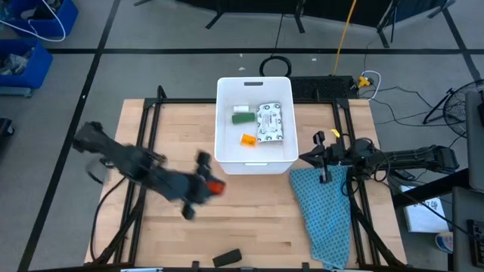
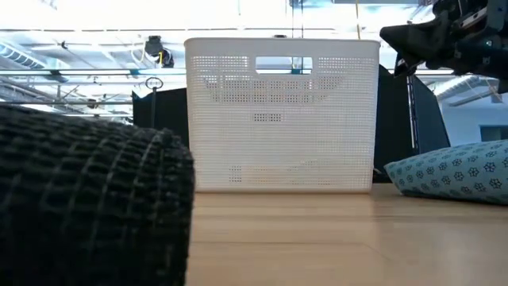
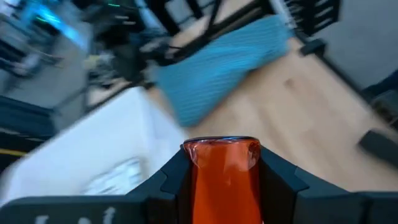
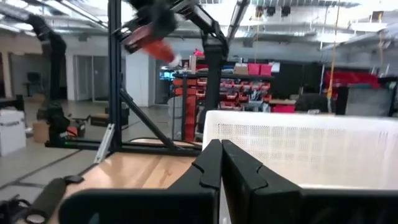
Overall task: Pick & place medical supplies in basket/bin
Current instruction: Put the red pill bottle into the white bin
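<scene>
High view: overhead, straight down, whole bench (image 1: 249, 219). Low view: bench-top level, faces tub (image 2: 282, 115) close up. L wrist view: near, over bench twd cloth (image 3: 224, 62). R wrist view: level, right of tub. All share tub.

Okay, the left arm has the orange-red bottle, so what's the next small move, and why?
Probably carry it over the white tub: the left gripper, shut on the orange-red bottle, is short of the tub's near wall.
</scene>
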Tool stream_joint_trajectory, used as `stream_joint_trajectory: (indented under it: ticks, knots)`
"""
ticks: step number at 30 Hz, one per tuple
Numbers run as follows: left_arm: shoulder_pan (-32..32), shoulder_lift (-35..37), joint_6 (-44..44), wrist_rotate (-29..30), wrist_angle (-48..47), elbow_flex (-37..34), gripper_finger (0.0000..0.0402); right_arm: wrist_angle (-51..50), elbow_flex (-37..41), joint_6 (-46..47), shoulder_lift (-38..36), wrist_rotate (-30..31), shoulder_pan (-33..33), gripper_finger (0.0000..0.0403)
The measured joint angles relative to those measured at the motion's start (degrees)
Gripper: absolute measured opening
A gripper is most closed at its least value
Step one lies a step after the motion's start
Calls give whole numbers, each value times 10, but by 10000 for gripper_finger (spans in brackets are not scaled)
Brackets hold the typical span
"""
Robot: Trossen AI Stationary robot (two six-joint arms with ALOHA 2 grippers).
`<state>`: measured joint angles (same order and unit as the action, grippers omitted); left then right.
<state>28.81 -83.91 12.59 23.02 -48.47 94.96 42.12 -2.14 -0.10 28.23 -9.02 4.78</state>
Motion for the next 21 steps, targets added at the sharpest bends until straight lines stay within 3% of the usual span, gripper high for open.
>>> stream_joint_trajectory:
  ticks: [5,10,16,21]
  knots:
    - [-49,94,35,34,-54,-5,130,13,0,-11,0,15,0,0]
    - [-144,201,80,-11,25,-94,130,13,0,-22,2,15,0,0]
    - [-252,326,79,-79,232,-310,130,14,0,-67,5,51,0,0]
    - [-301,391,38,-82,464,-532,130,39,0,-113,5,90,7,0]
